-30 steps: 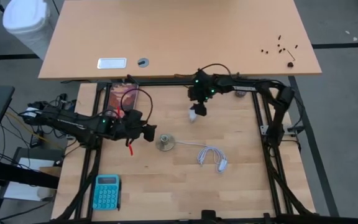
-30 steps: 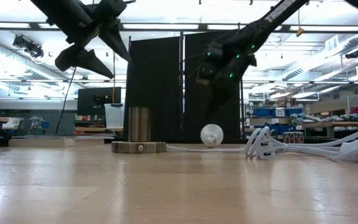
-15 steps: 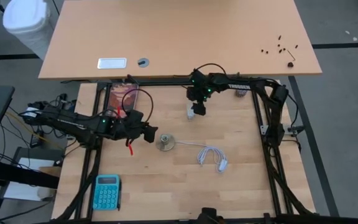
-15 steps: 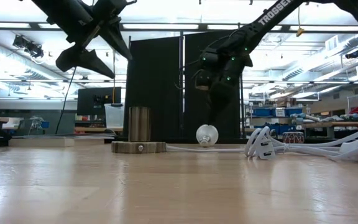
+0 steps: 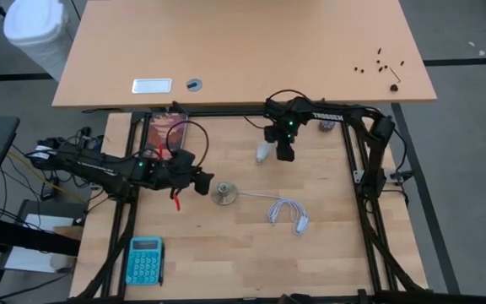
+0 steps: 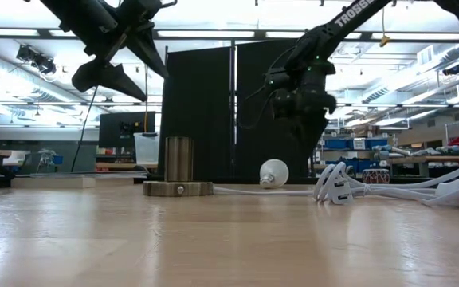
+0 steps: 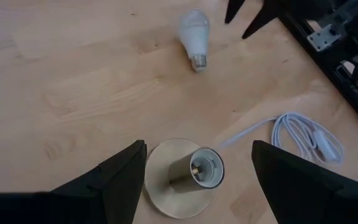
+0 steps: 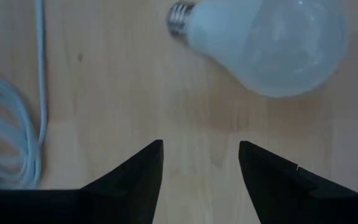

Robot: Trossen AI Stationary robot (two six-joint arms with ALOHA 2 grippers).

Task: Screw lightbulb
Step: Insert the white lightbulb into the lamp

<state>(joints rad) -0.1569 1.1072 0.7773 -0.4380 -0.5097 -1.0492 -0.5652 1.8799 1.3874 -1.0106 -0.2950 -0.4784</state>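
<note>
1. Small white lightbulb (image 5: 262, 152), frosted rounded dome tapering to a silvery threaded base. It lies on its side on the pale wooden slatted surface (image 5: 327, 245), toward the far edge, untouched by either pincer. In the left wrist view (image 7: 194, 35) its base points toward the socket; in the right wrist view (image 8: 266, 43) the dome looks clean and unmarked.

2. Round brass-grey socket disc (image 5: 224, 193) with upright open collar, standing flat on the surface, well apart from the lightbulb. The threaded mouth faces up (image 7: 199, 171) and is empty.

3. White coiled cable (image 5: 287, 211), lying loose beside the socket.

4. Right pincer (image 5: 284, 154), just beside the lightbulb and low over the surface. Its two dark fingers (image 8: 135, 177) stand partly apart with nothing between them; the bulb sits off the gap, not inside it.

5. Left pincer (image 5: 201, 181), poised above and near the socket, jaws spread wide and empty (image 7: 197, 180).

6. Teal pocket calculator (image 5: 145, 260), near corner of the surface, not involved.

7. Risks, as judged:
   - The lightbulb is round and lies free; a finger arriving off-centre is likely to nudge it into a roll rather than capture it.
   - Closing on the smooth dome alone may let it squirt out or hang tilted, which would spoil the alignment with the collar.
   - A tilted entry may cross-thread the base.
   - The socket is unheld; turning force may spin or drag it and the cable.
</note>
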